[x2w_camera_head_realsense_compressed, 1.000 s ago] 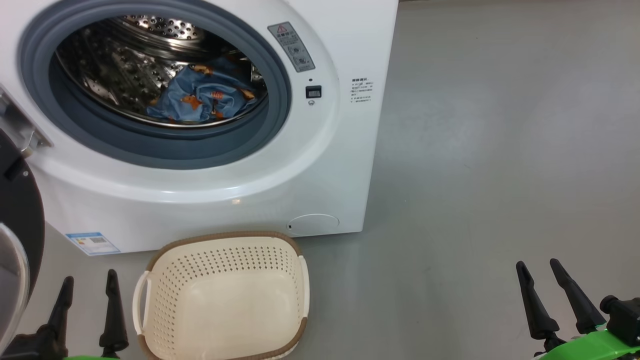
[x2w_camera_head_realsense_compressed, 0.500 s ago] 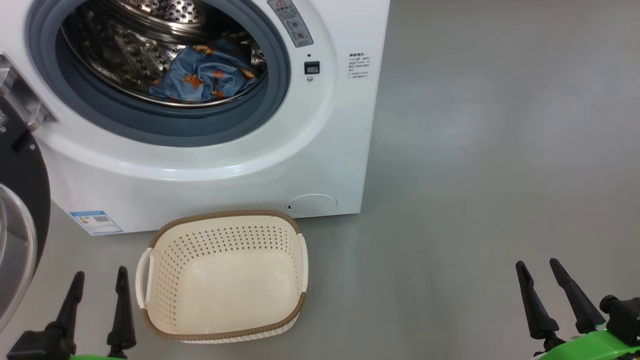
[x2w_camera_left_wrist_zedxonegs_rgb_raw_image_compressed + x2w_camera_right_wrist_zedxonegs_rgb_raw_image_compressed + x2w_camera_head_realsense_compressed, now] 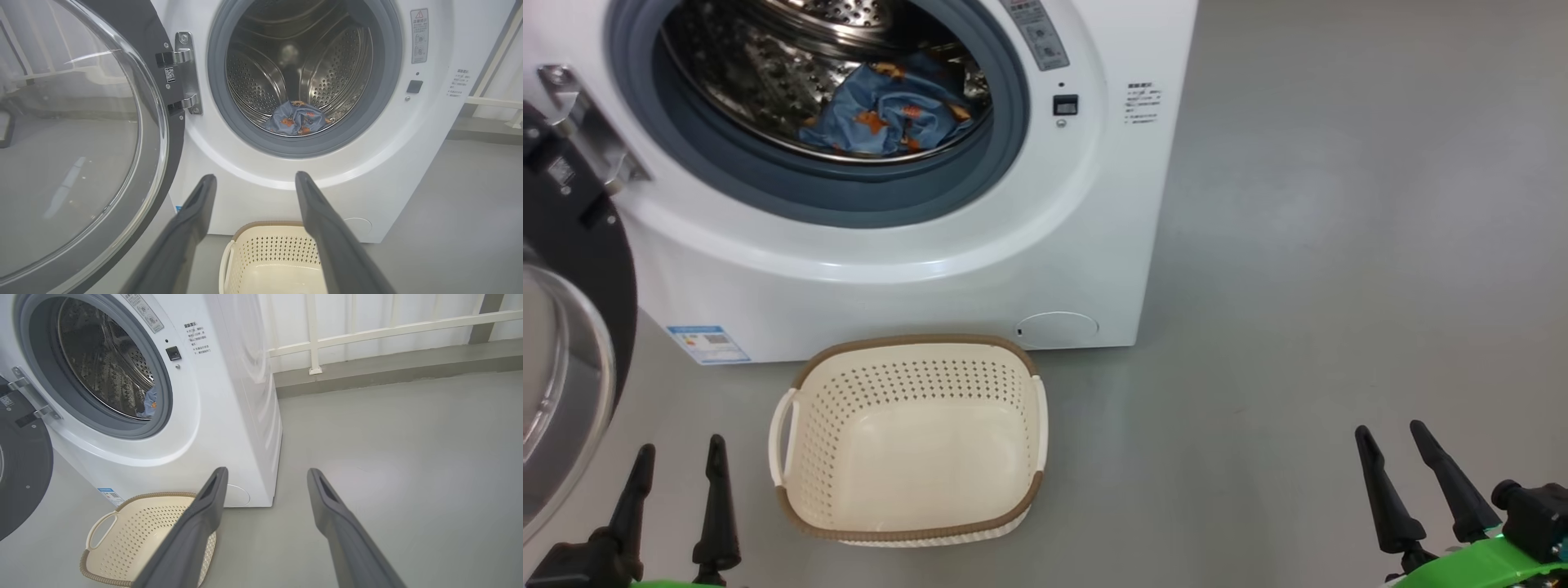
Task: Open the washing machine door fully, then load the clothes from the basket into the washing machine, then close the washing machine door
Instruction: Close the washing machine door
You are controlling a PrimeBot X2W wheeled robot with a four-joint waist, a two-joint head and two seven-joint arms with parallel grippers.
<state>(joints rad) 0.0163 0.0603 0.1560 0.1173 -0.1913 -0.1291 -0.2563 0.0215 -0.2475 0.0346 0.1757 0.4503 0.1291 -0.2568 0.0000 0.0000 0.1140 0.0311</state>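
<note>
At the lower left of the head view, the left gripper [image 3: 680, 447] points up the frame with its 2 dark fingers spread wide and nothing between them. At the lower right, the right gripper [image 3: 1390, 429] is just as released and empty, over bare floor [image 3: 1339, 245]. Just right of the left gripper, at bottom centre, the basket [image 3: 915, 340] stands close before the washing machine [image 3: 1094, 229], and no garment shows inside it. The clothes [image 3: 890, 110] lie bunched in the steel drum [image 3: 768, 73] at top centre, low and toward the front, near the grey-blue seal [image 3: 849, 204]. The washing machine door [image 3: 592, 253] hangs swung out along the left edge, its hinge [image 3: 588, 139] at the upper left. Loading looks done, so shutting the door is likely what remains, and that is where trouble sits. The left gripper stands between door and basket, so a careless sweep could knock the basket aside. It could also jam a finger against the glossy rim, or a smooth dark fingertip may skid off the curved glass. A push near the hinge would have little leverage, and a weak one may leave the door short of the latch slot [image 3: 1065, 104] right of the opening. A fold of fabric slipping forward could be pinched against the seal.
</note>
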